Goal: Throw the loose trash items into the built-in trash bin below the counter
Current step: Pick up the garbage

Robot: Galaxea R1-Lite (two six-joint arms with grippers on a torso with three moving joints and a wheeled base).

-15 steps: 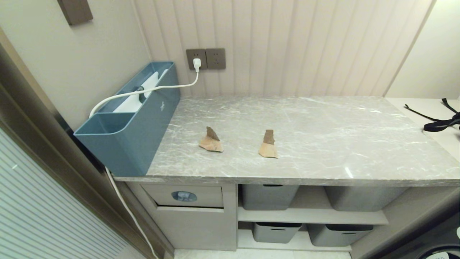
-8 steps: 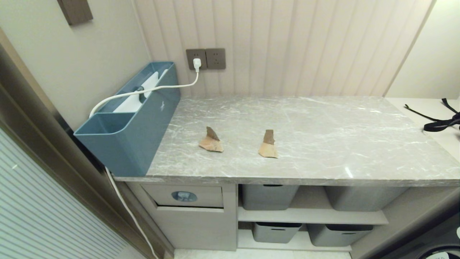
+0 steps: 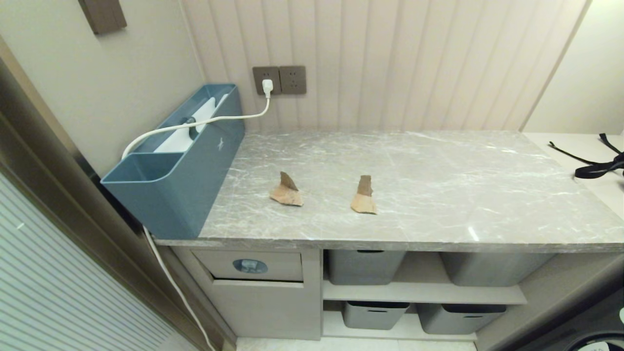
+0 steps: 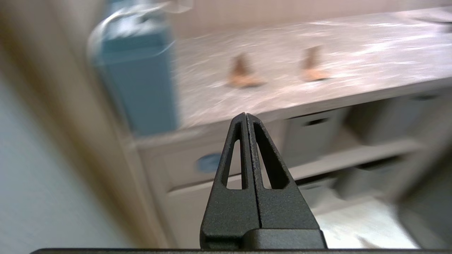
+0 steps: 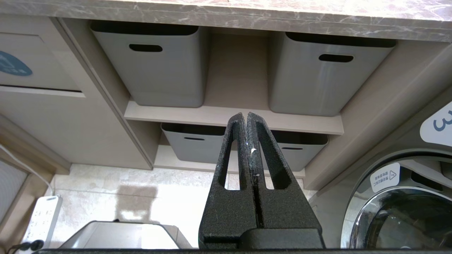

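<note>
Two tan-brown paper scraps lie on the grey marble counter (image 3: 438, 195): the left scrap (image 3: 286, 191) and the right scrap (image 3: 364, 196). Both also show in the left wrist view, the left scrap (image 4: 242, 74) and the right scrap (image 4: 312, 69). Below the counter's left end sits the built-in trash bin (image 3: 249, 266), a beige flap with a blue oval sticker. Neither arm shows in the head view. My left gripper (image 4: 246, 114) is shut and empty, in front of the cabinet below counter level. My right gripper (image 5: 246, 113) is shut and empty, low before the shelves.
A long blue box (image 3: 180, 161) with a white cable (image 3: 204, 121) stands at the counter's left end. Grey tubs (image 3: 363, 267) fill the shelves beside the bin. Black straps (image 3: 597, 163) lie at the far right. A washing machine door (image 5: 402, 204) is at the lower right.
The head view shows no change on the counter. The left wrist view is streaked with motion blur, so the left arm is moving.
</note>
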